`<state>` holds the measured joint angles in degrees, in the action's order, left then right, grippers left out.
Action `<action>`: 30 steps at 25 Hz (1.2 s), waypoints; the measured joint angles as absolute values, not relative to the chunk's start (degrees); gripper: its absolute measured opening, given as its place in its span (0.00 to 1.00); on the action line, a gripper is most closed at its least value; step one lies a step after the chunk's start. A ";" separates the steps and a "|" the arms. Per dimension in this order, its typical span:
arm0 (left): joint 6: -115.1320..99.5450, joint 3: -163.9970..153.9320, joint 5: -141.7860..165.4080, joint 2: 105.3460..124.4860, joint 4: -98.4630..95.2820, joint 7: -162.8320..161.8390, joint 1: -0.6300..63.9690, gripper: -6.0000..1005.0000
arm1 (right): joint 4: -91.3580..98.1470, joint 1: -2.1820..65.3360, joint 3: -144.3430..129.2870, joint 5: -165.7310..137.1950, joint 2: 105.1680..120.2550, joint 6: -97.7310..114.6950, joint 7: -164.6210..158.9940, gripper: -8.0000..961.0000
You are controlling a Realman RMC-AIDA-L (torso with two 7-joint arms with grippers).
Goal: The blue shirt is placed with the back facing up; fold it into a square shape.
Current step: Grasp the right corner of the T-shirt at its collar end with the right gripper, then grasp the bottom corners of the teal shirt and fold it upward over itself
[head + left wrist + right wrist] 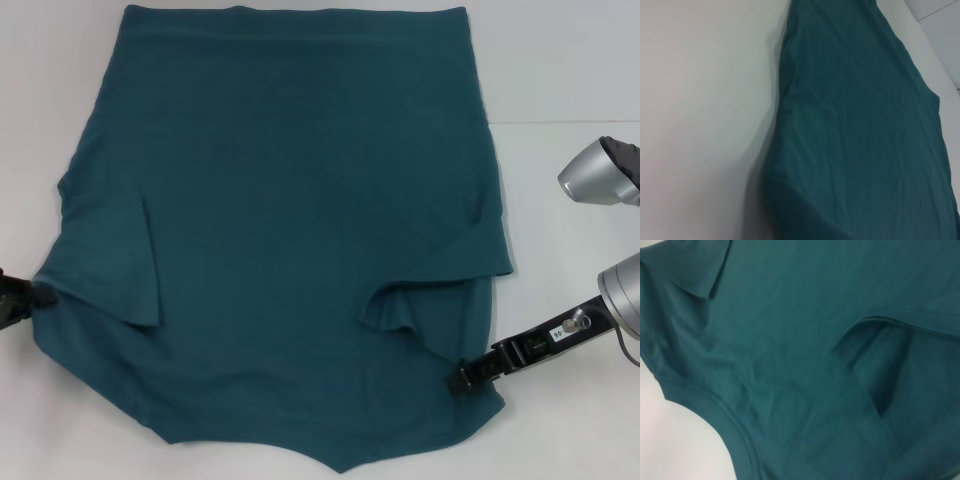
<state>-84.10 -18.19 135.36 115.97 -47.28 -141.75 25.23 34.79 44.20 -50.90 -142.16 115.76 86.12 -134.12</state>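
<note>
We see the blue shirt [300,230] spread on the tabletop [570,80], left end effector [28,296] at its 9 o'clock edge, right end effector [470,374] at 4 o'clock, only the left apparently pinching fabric.

Shirt lettering: I see none on the blue shirt [290,200].
Label on my right arm: too small to read.

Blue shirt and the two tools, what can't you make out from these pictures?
- Blue shirt: its front is face down, hidden.
- Left tool: mostly cut off by the head view's left edge.
- Right tool: tips meet the shirt's edge; fabric between them unclear.
- Neither wrist view shows its own tool.
</note>
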 joint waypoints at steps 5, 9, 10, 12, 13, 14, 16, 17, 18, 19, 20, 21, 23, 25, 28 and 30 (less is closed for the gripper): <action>-84.11 -18.19 135.24 115.92 -47.28 -141.76 25.22 0.02 | 34.79 44.15 -51.17 -142.20 115.57 86.06 -134.37 0.63; -84.11 -18.19 135.21 115.92 -47.28 -141.74 25.22 0.02 | 34.79 43.99 -51.77 -142.21 115.52 86.04 -134.37 0.52; -84.11 -18.19 135.21 115.92 -47.28 -141.73 25.22 0.02 | 34.79 43.96 -51.85 -142.21 115.52 86.04 -134.37 0.46; -84.11 -18.19 135.20 115.93 -47.28 -141.73 25.22 0.02 | 34.80 43.95 -51.86 -142.21 115.50 86.04 -134.37 0.35; -84.11 -18.19 135.19 115.93 -47.28 -141.71 25.21 0.02 | 34.80 43.95 -51.86 -142.21 115.50 86.04 -134.37 0.32; -84.11 -18.19 135.17 115.93 -47.28 -141.68 25.18 0.02 | 34.80 43.94 -51.86 -142.21 115.49 86.04 -134.37 0.28; -84.11 -18.19 135.17 115.93 -47.28 -141.64 25.11 0.02 | 34.80 43.90 -51.86 -142.21 115.47 86.04 -134.36 0.21; -84.11 -18.19 135.17 115.93 -47.29 -141.59 25.08 0.02 | 34.82 43.84 -51.83 -142.21 115.45 86.04 -134.32 0.17; -84.13 -18.19 135.17 115.93 -47.28 -141.46 25.03 0.02 | 34.83 43.77 -51.76 -142.21 115.43 86.06 -134.25 0.14; -84.19 -18.19 135.17 115.93 -47.28 -141.32 25.00 0.02 | 34.84 43.69 -51.61 -142.19 115.41 86.10 -134.20 0.12; -84.28 -18.19 135.17 115.93 -47.28 -141.10 24.98 0.02 | 34.85 43.56 -51.44 -142.08 115.39 86.18 -134.14 0.10; -84.46 -18.19 135.17 115.93 -47.28 -140.83 24.97 0.02 | 34.92 43.35 -51.26 -141.91 115.35 86.34 -134.12 0.08; -84.74 -18.19 135.16 115.93 -47.29 -140.27 24.93 0.02 | 35.14 42.93 -51.04 -141.67 115.27 86.59 -134.22 0.04; -85.58 -18.19 135.13 115.93 -47.29 -139.28 24.86 0.02 | 35.31 42.42 -50.58 -141.60 115.14 87.30 -134.35 0.04; -87.83 -18.20 135.49 115.93 -47.51 -137.87 24.70 0.02 | 35.55 41.55 -49.51 -141.58 114.73 89.44 -134.37 0.04; -89.41 -18.34 135.86 115.93 -48.03 -137.27 24.21 0.02 | 35.69 40.79 -48.56 -141.60 114.19 91.16 -134.44 0.04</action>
